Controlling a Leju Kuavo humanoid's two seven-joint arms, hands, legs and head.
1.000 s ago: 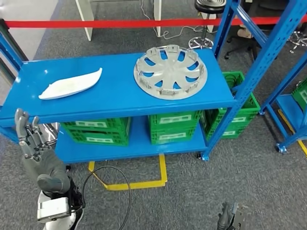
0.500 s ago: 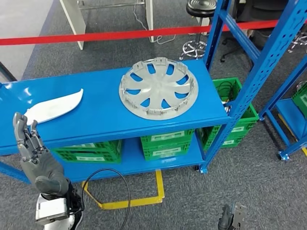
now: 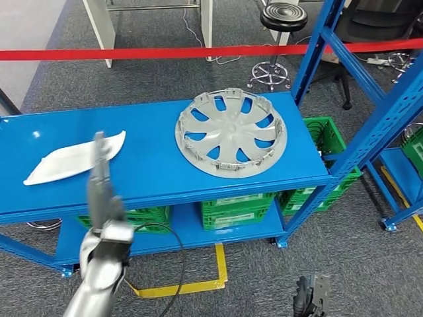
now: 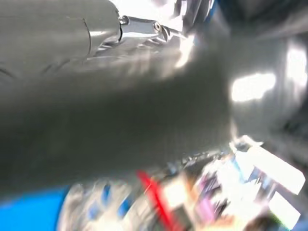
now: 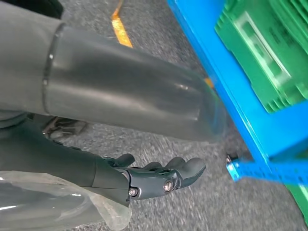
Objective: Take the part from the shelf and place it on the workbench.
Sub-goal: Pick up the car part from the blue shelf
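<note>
- Part on the shelf, one of two candidates: the white, curved, blade-shaped plastic trim piece (image 3: 75,157) lies flat on the blue metal shelf's top deck (image 3: 149,158), just beyond the raised left hand (image 3: 102,191), and the task sentence does not say which piece is meant.
- Nearest of all, the right hand (image 5: 160,175) hangs low beside the body over grey carpet; the right wrist view shows its dark fingers loosely curved and apart, holding nothing.
- The left hand stands in front of the shelf's front edge with its fingers straight up and together, seen edge-on; it grips nothing. The left wrist view is too blurred to add anything.
- Beyond that hand and off to its right lies the round, silver-grey, spoked plastic wheel cover (image 3: 230,132), flat on the same deck, well apart from the trim piece and near the shelf's right end.
- Under the deck, green slatted plastic crates (image 3: 236,210) sit on the lower shelf.
- Farther back, a red barrier tape (image 3: 209,51) runs across, with a black round stool (image 3: 283,16) behind it.
- Doing this step well, as I judge it: the trim is the nearer piece, so bring the left hand forward over the deck edge, spread the fingers, and come down on the trim's thicker middle. It is thin and flat, so sliding it toward the front edge for a grip from below may hold better than pinching from above.
- No worktop is visible yet, so carrying likely means turning away.
</note>
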